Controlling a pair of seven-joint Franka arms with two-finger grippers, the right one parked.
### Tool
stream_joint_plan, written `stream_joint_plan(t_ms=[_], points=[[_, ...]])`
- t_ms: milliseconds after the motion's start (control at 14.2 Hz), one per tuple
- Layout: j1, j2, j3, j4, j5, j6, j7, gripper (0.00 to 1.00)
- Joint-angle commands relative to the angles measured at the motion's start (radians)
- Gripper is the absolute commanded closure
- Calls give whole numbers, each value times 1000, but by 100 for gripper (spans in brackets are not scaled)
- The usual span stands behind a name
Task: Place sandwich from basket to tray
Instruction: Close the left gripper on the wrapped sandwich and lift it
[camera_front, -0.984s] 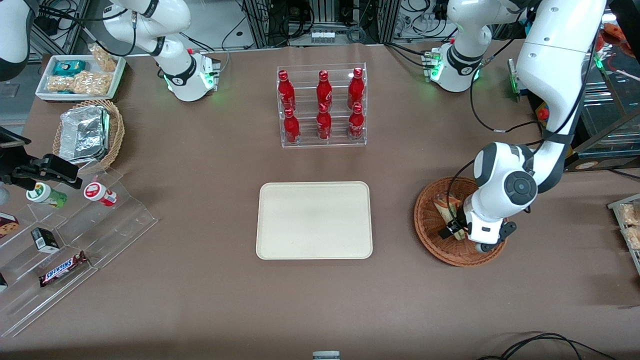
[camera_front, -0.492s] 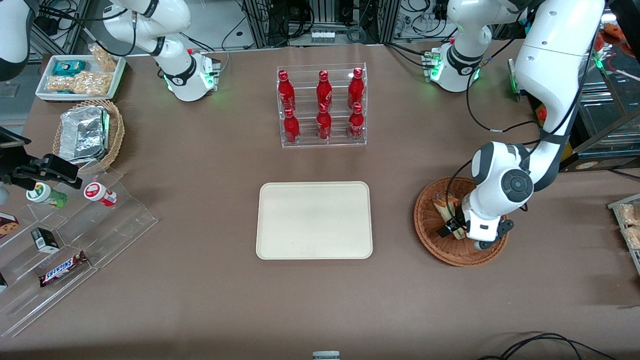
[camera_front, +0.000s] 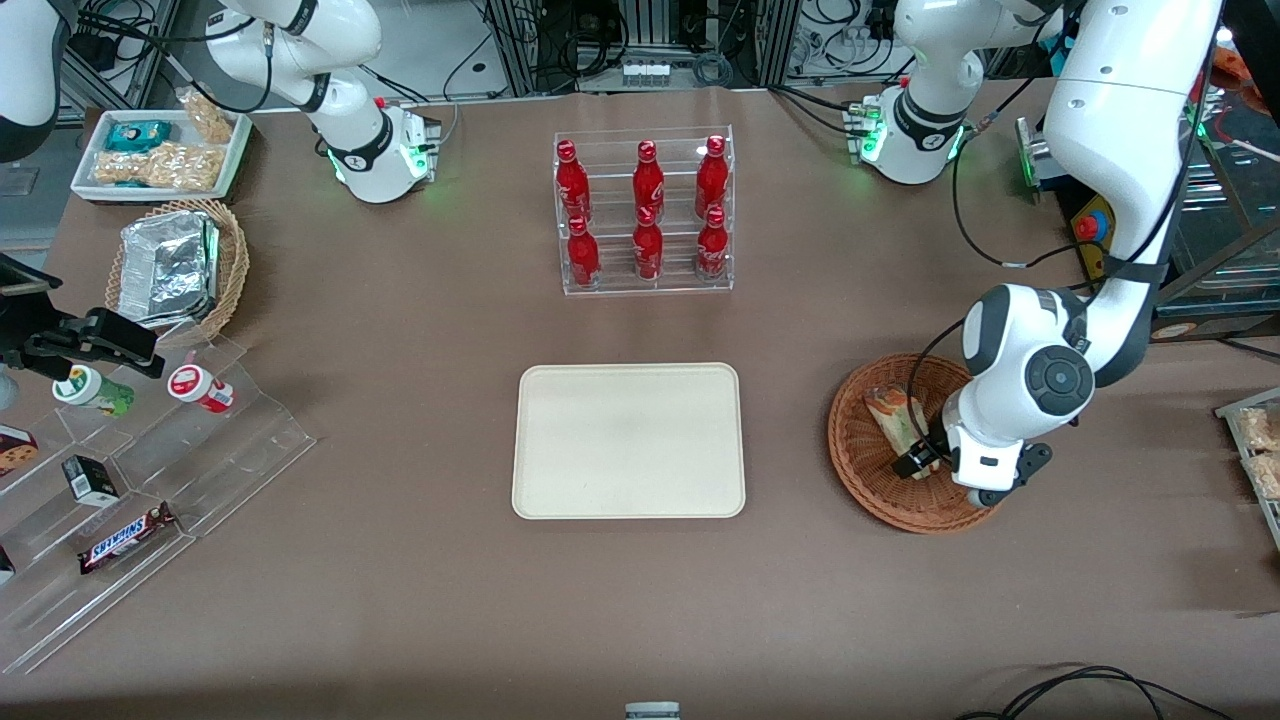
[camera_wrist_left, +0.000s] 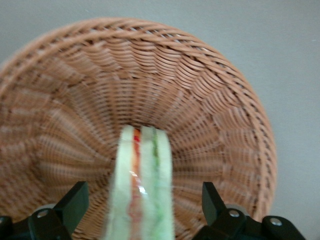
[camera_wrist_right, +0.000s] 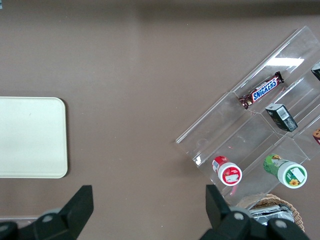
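The sandwich (camera_front: 893, 411) (camera_wrist_left: 142, 190), pale bread with red-orange and green layers, lies in the reddish-brown wicker basket (camera_front: 852, 470) (camera_wrist_left: 210, 100) toward the working arm's end of the table. My gripper (camera_front: 926, 462) (camera_wrist_left: 142, 200) is above the basket and open. Its two dark fingers straddle the sandwich's end from above, with a gap showing on each side. The wrist housing hides part of the basket in the front view. The cream tray (camera_front: 628, 440) (camera_wrist_right: 30, 137) lies flat at the table's middle with nothing on it.
A clear rack of red bottles (camera_front: 645, 215) stands farther from the front camera than the tray. Toward the parked arm's end are a stepped acrylic display (camera_front: 150, 470) with snacks, a tan basket holding foil (camera_front: 180, 265) and a white snack tray (camera_front: 160, 150).
The gripper and wrist have shifted slightly over the basket toward the working arm's end of the table, so more of the sandwich shows. The sandwich still lies in the basket.
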Motion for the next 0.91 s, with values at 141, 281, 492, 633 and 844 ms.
stream_joint_plan(t_ms=[141, 281, 492, 633, 844], points=[[-2, 31, 3, -6, 58, -23, -40, 0], [-13, 43, 2, -7, 58, -21, -90, 0], [-48, 49, 2, -23, 59, -21, -163, 0], [-56, 48, 2, -34, 58, -21, -183, 1], [-54, 29, 2, -27, 59, -34, -194, 75]])
